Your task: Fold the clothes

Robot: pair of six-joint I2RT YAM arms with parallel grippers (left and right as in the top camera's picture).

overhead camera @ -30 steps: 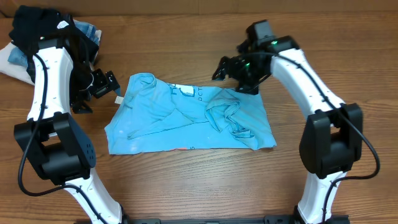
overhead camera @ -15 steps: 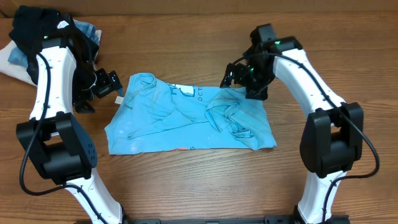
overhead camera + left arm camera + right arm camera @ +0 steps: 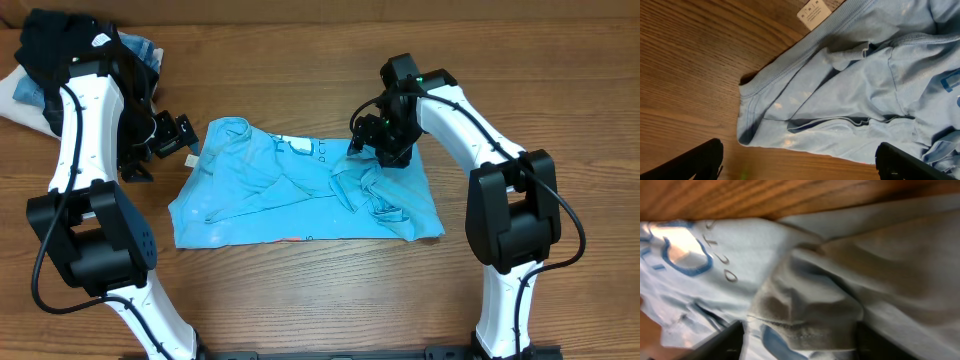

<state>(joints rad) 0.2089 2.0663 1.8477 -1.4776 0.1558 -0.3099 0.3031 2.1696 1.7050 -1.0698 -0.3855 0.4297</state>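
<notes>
The clothes (image 3: 300, 195), a sky-blue shirt, lie spread and crumpled in the middle of the table. The left wrist view shows its collar edge (image 3: 855, 85) and white neck label (image 3: 812, 12). My left gripper (image 3: 175, 135) hovers just off the shirt's upper left corner. It is open (image 3: 800, 170), with bare wood and the shirt's edge between the fingers. My right gripper (image 3: 380, 148) is pressed down on the bunched upper right part of the shirt. Its fingers (image 3: 720, 342) straddle a raised fold of the cloth (image 3: 810, 315) and still stand apart.
A heap of dark and denim garments (image 3: 60, 45) lies at the far left corner behind my left arm, with white fabric (image 3: 12, 95) beside it. Bare wooden table (image 3: 300, 290) surrounds the shirt.
My right gripper has moved down onto the bunched cloth, and its jaws have narrowed around a fold. The left arm and the shirt's outline have not changed.
</notes>
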